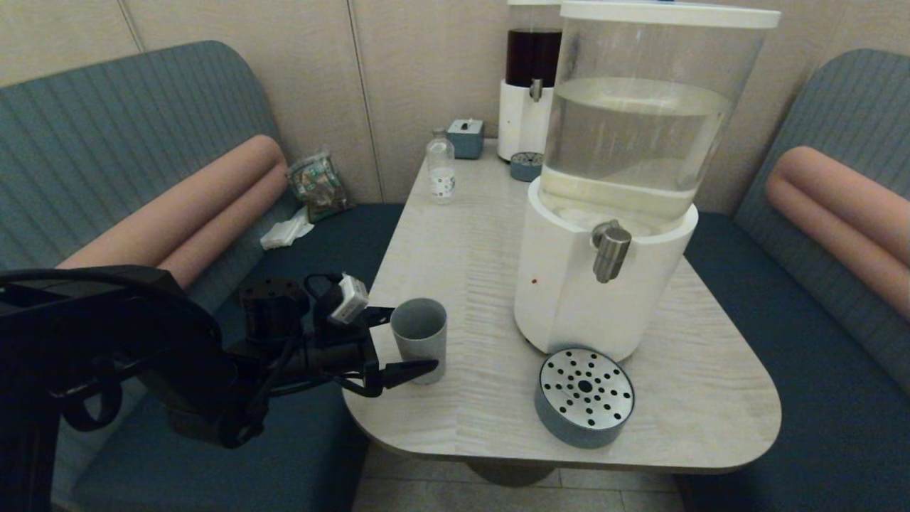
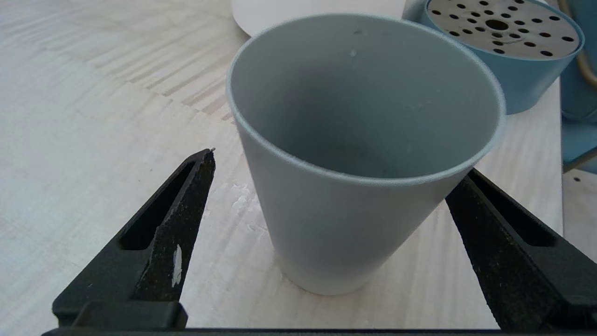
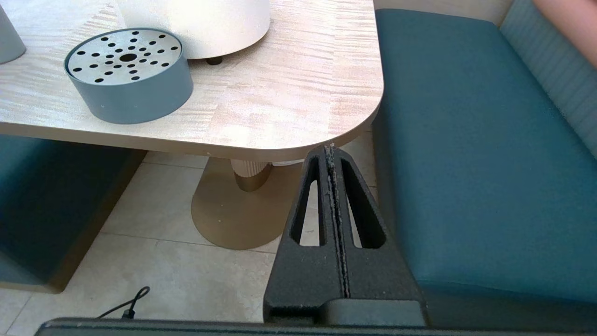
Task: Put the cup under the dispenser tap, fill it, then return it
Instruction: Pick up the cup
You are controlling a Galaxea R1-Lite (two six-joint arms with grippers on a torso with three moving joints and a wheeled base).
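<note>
The grey-blue cup [image 1: 419, 338] [image 2: 354, 154] stands upright and empty on the table near its front left edge. My left gripper [image 1: 412, 340] [image 2: 336, 163] is open and straddles it from the left. One finger [image 2: 186, 205] stands apart from the cup's wall, and the other's tip is hidden behind the rim. The steel dispenser tap [image 1: 610, 250] juts from the white base of the big clear-liquid dispenser [image 1: 604, 284], to the cup's right. My right gripper [image 3: 330, 149] is shut and empty, low off the table's front right corner, out of the head view.
A round blue drip tray [image 1: 584, 405] [image 3: 128, 74] with a perforated steel top sits below the tap. A small clear bottle [image 1: 441, 171], a teal box [image 1: 466, 137] and the dark-red dispenser [image 1: 532, 85] stand at the back. Blue benches [image 3: 466, 163] flank the table.
</note>
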